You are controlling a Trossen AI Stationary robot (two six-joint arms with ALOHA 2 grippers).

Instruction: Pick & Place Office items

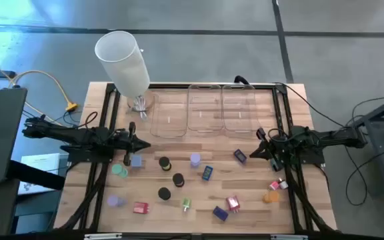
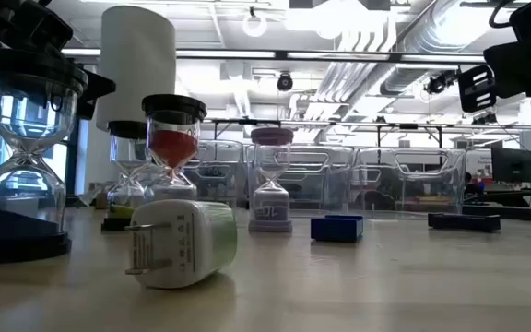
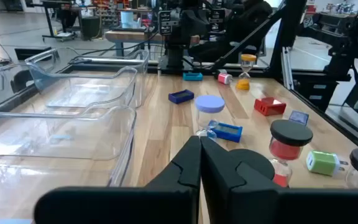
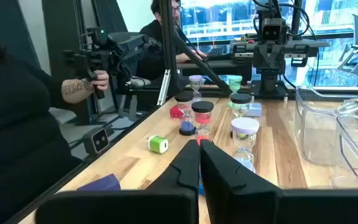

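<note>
Your left gripper (image 1: pixel 145 145) is clenched on nothing, hovering at the wooden table's (image 1: pixel 245 200) left side. The small office items (image 1: pixel 179 180), hourglass timers, a green plug and blue blocks, all lie scattered on it. The three clear rectangular plastic trays (image 1: pixel 205 110) look empty. Your right gripper (image 1: pixel 253 155) is likewise clenched and holding nothing. By my reckoning, nothing is placed yet.

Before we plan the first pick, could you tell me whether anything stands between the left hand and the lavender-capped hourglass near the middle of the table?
Yes: a black-capped hourglass stands between the shut left hand and the lavender-capped hourglass, slightly toward the table's front.
</note>
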